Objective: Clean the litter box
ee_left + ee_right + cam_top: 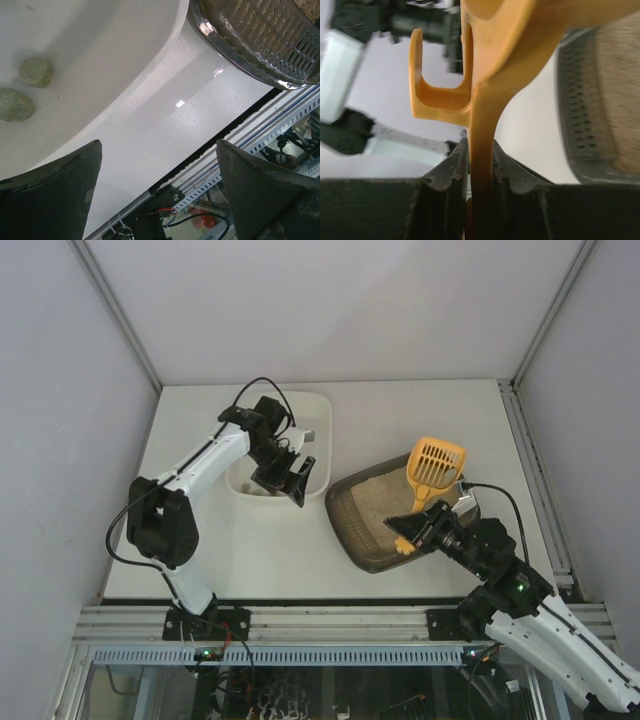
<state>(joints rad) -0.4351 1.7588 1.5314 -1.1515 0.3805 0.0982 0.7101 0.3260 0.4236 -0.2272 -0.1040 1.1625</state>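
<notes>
The litter box (348, 522), a dark brown tray with beige litter, lies right of centre; its rim also shows in the left wrist view (260, 40) and the right wrist view (577, 100). My right gripper (412, 533) (481, 165) is shut on the handle of the yellow slotted scoop (437, 462) (487, 115), whose head is over the box's far right rim. My left gripper (290, 480) (160, 195) is open and empty over the near edge of the white tub (318, 410) (100, 60). Two grey-green clumps (36, 71) lie in the tub.
The white table (280, 560) ends in a metal rail (330, 620) at the near edge. Grey enclosure walls stand on the left, right and far sides. The tub and the litter box lie close together, a narrow strip of table between them.
</notes>
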